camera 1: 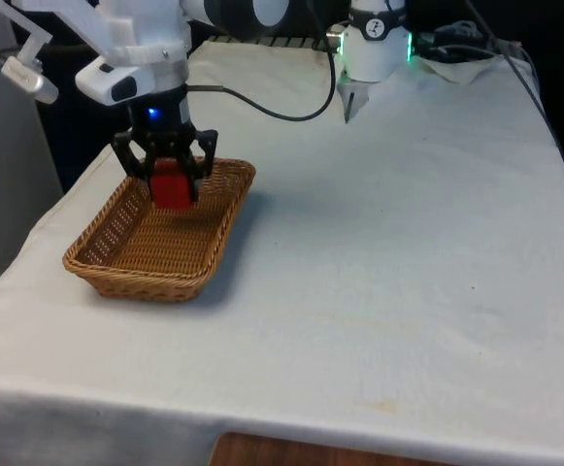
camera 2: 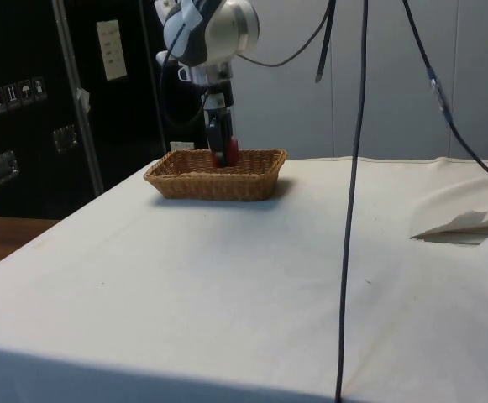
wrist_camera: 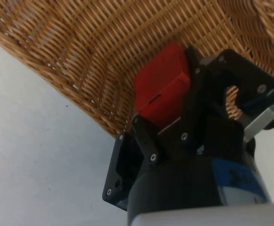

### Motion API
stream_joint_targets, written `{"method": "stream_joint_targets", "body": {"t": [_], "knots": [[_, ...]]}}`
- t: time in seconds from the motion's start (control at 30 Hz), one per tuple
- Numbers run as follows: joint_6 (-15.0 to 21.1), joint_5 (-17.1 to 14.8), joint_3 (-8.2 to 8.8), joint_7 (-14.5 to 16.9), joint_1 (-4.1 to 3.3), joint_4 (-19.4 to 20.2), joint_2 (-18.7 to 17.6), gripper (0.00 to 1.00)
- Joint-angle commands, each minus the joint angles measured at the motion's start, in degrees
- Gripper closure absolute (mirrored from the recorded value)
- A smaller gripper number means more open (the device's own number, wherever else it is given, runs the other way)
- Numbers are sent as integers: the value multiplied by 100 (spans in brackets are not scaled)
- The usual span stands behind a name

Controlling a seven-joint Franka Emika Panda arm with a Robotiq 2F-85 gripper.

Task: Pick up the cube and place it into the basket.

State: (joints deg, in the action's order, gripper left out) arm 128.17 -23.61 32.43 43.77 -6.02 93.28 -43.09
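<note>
A red cube [camera 1: 173, 189] sits between the fingers of my black gripper [camera 1: 172, 180], which is shut on it. The cube hangs low inside the far end of a woven wicker basket [camera 1: 146, 283] at the front view's left. From the side, the gripper [camera 2: 221, 149] reaches straight down into the basket [camera 2: 214, 183], and the cube [camera 2: 233, 152] peeks above the rim. In the wrist view the cube [wrist_camera: 162, 87] is tilted between the fingers [wrist_camera: 207, 89], with the basket's weave [wrist_camera: 80, 56] right behind it.
The basket stands near the table's edge on the front view's left. A black cable [camera 1: 262, 107] trails over the cloth behind it. Another cable [camera 2: 353, 210] hangs down in the side view, near a raised fold of cloth [camera 2: 466, 225].
</note>
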Motion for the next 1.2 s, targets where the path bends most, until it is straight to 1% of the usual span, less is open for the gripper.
{"method": "stream_joint_targets", "body": {"t": [0.0,0.2,0.23,0.27,0.47,0.5,0.53,0.57,0.8,0.83,0.87,1.03,1.07,1.1,1.13,1.17], "knots": [[-6,-34,-23,-11,23,-57,-63,100],[17,-109,-23,-11,23,-115,-201,100],[6,-80,0,-6,0,-69,-149,100],[17,-109,-23,-11,23,-115,-201,100],[34,-223,-29,11,23,-143,-327,100],[34,-229,-29,11,17,-143,-338,100],[23,-206,0,0,-6,-109,-309,100],[34,-241,-29,11,17,-143,-350,100],[34,-281,-34,17,23,-155,-413,100],[17,-252,-6,0,-6,-126,-390,100],[34,-292,-34,23,23,-155,-418,100],[23,-350,-29,46,17,-149,-458,100],[17,-327,-6,23,-6,-126,-441,100],[17,-355,-29,46,17,-149,-458,100],[17,-355,-29,46,17,-149,-464,100],[17,-355,-29,46,17,-143,-464,97]]}}
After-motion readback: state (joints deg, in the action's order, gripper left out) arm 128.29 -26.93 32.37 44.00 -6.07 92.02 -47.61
